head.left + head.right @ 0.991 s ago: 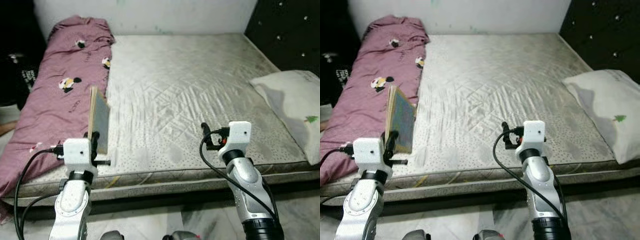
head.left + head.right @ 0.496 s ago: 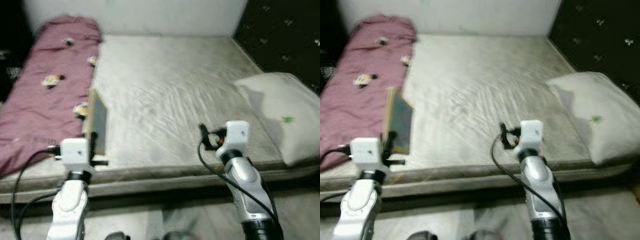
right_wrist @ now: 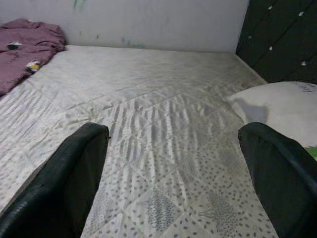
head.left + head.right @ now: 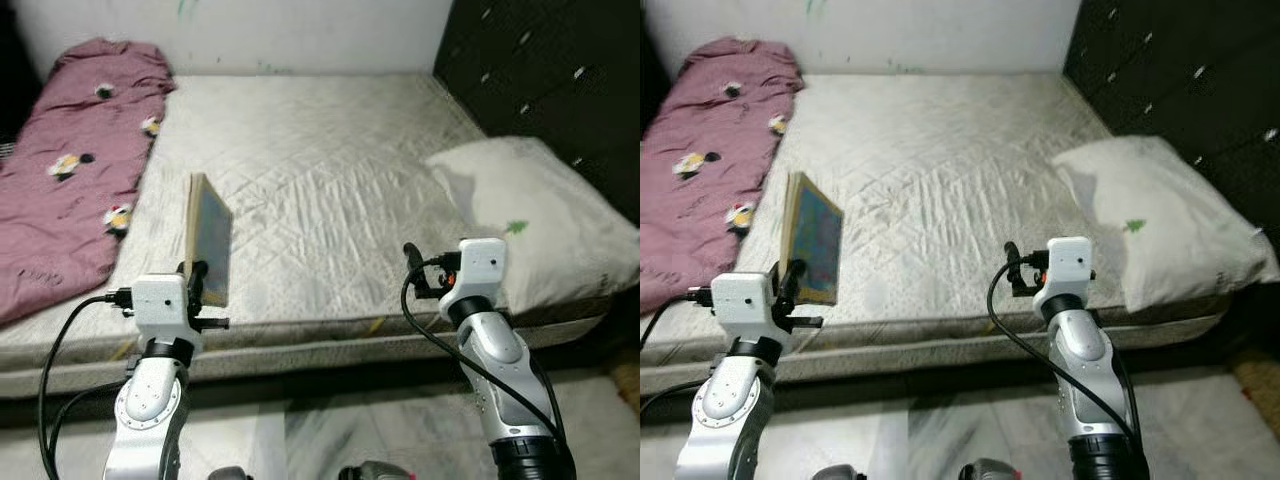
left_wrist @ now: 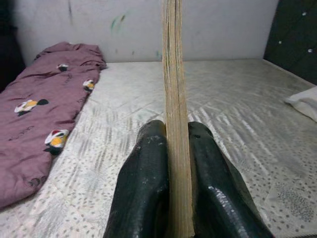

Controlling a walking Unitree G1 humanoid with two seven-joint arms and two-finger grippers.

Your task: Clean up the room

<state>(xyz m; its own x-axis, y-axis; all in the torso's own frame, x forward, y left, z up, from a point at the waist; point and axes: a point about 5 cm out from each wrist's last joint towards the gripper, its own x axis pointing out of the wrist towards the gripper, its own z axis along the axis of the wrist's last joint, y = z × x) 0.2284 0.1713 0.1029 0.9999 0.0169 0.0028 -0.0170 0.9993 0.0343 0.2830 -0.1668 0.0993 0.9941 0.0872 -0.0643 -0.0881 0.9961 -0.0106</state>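
We see our left gripper [image 4: 790,283] holding a thin book [image 4: 814,239] upright over the near edge of the bed [image 4: 940,150]. Our right gripper [image 4: 1012,270] hovers near the same edge. A maroon blanket [image 4: 700,150] lies far left, a white pillow [image 4: 1155,215] right.

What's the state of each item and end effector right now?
Book: upright, on edge, clamped in left end effector.
Right end effector: open, empty, above the mattress.
Pillow: lying at the mattress's right edge.
Blanket: rumpled along the left side.
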